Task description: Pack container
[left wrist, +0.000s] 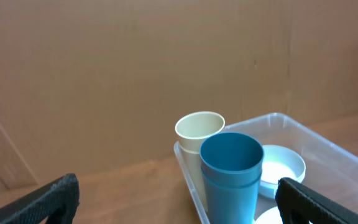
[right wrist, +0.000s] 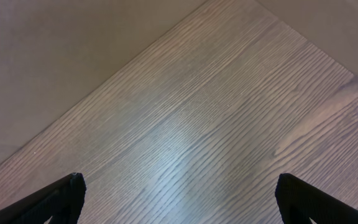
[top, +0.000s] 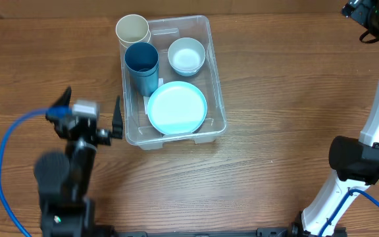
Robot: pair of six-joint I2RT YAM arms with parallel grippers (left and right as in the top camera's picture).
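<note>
The clear plastic container (top: 217, 99) sits at the table's centre back. Inside it are stacked cream cups (top: 132, 29), stacked blue cups (top: 141, 59), a white bowl (top: 187, 55) and a pale blue plate (top: 176, 108). My left gripper (top: 92, 112) is open and empty, just left of the container. The left wrist view shows the container (left wrist: 328, 146), the cream cups (left wrist: 199, 128), the blue cups (left wrist: 231, 168) and the bowl (left wrist: 281, 168) between its open fingers (left wrist: 178, 202). My right gripper (right wrist: 179, 199) is open and empty over bare table at the far right back.
The right arm's base (top: 354, 158) stands at the right front edge. The left arm's base (top: 61, 191) and blue cable (top: 8, 141) fill the left front. A brown wall backs the table.
</note>
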